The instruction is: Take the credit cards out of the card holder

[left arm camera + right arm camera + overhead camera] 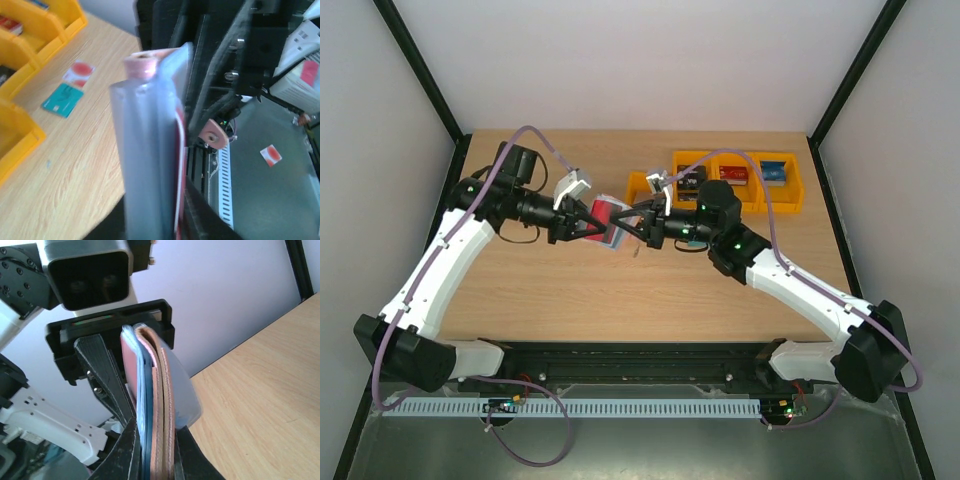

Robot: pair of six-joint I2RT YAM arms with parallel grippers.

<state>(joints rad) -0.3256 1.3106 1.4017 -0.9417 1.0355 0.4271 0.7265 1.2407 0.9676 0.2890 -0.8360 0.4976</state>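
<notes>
Pinkish-brown leather card holder (163, 410) is being clamped by right gripper (631, 228); thin, slippery red and blue-grey credit cards (130, 367) are being straddled by left gripper (585, 226), grip unclear; edges suit pinching.

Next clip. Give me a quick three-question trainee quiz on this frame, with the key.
1. Short answer: which hand is clamped on the card holder?
2. Multiple choice: in the left wrist view, what lies on the table beside the teal card? A) a red-and-white card B) a key C) a coin
3. True or false: the card holder lies flat on the table.

Key
1. The right hand; its fingers press the holder from both sides.
2. A
3. False: it is held in the air, above the table.
</notes>
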